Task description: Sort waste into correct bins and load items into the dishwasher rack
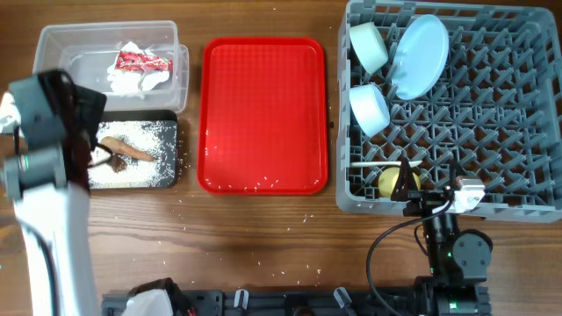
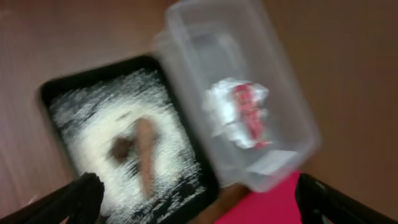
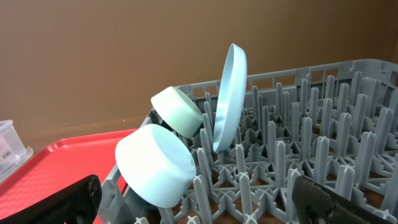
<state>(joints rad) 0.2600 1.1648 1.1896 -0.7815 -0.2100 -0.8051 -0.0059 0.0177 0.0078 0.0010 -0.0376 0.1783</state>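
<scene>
Rice grains lie in the black tray at the table's left edge; light, loose, likely better swept than pinched; left pincer above and right pincer both spread, empty.

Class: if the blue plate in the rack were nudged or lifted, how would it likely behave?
The plate stands on edge, leaning among pegs of the rack, so a nudge would probably tip it against a peg, not roll it. Its thin, smooth rim looks slippery to pinch. It appears rigid, so it should hold its shape when lifted.
</scene>
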